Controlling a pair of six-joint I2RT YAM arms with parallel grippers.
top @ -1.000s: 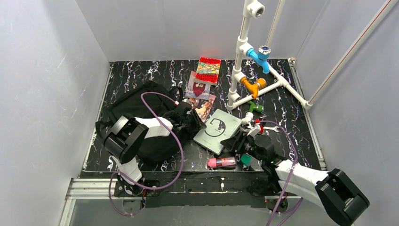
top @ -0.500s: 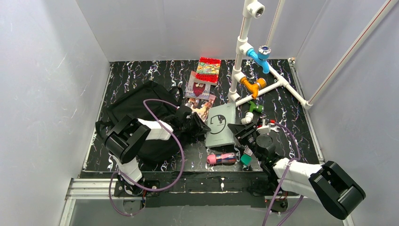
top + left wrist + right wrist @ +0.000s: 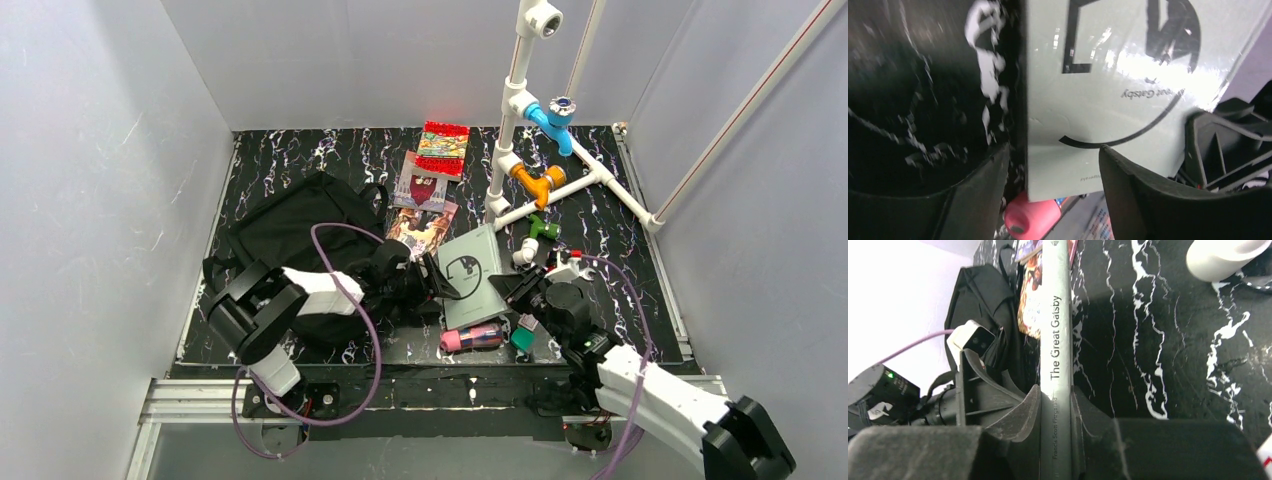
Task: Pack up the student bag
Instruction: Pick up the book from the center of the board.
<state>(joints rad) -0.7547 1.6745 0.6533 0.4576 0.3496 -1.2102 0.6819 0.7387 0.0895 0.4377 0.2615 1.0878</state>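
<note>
Lying between the two arms, the grey-green book (image 3: 470, 278) was gripped by the right claw (image 3: 512, 290). In the right wrist view the jaws were seen pressed against both covers at the spine. The book's long axis was directed away from that claw, toward the far side of the desk (image 3: 610, 240). The left claw (image 3: 445, 283) was held apart. Its fingers (image 3: 1143, 200) were spread on either side of the book's lower corner and were not closed on it, so the book was judged to be carried by the right arm alone.

The student bag (image 3: 290, 225) was laid on the left part of the desk, well apart from the right claw and to the left of the book. Its near part was covered by the left arm. The left claw was therefore placed between book and bag, and the left arm was much the nearer to the bag. Any move into the bag was judged to call for the book to be taken leftward, across the left claw. Whether the bag's mouth was open could not be told from the top view. A pink pencil case (image 3: 472, 338) was left just beside the book's near edge.
</note>
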